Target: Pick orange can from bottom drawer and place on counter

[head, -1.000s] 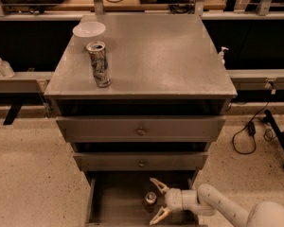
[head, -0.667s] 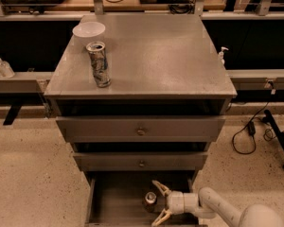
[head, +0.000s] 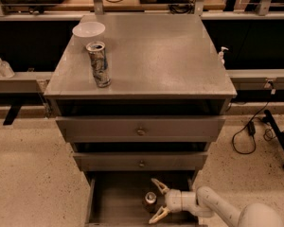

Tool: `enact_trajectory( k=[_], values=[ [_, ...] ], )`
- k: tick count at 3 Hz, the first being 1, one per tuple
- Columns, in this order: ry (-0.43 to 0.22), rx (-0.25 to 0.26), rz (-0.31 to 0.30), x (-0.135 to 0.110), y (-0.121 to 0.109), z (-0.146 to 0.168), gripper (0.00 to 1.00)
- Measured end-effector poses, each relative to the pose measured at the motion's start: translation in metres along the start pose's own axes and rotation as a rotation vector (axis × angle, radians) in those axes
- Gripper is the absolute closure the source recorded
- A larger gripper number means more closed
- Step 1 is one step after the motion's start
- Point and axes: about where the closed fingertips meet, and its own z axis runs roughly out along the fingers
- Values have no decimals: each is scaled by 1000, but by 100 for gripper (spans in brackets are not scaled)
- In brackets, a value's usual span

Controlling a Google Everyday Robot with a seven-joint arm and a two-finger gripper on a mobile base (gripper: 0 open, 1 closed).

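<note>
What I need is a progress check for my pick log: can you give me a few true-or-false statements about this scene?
1. The orange can stands in the bottom drawer. True.
2. The gripper is shut on the orange can. False: it is open, with one finger on either side of the can.
3. A white bowl sits on the counter. True.
4. The patterned can lies on its side. False: it stands upright on the counter, near the bowl.
</note>
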Motion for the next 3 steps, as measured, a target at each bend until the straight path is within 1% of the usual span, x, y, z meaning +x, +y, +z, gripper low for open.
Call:
enact_trajectory(
  k=[1,2,3],
  values=[
    [91,66,36,13,-15,7,25],
    [159,87,71,34,-20,10,43],
    [198,71,101,55,-17,12,26]
  ],
)
